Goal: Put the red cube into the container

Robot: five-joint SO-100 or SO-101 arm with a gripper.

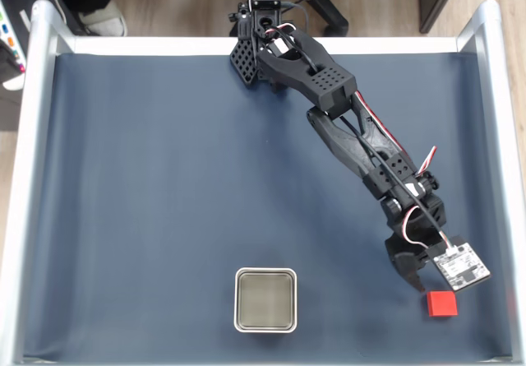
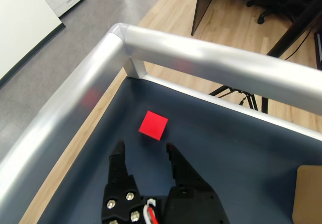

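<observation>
Claw (image 2: 145, 151) spread open, gripping nothing — red cube (image 2: 153, 125) lies just beyond its tips.

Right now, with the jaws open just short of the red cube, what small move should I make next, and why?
Probably ease the gripper forward and down so the open jaws straddle the red cube, then close. In the wrist view the cube lies on the mat just beyond the tips, roughly centred on the gap, not yet between them. The container sits apart, empty.
</observation>
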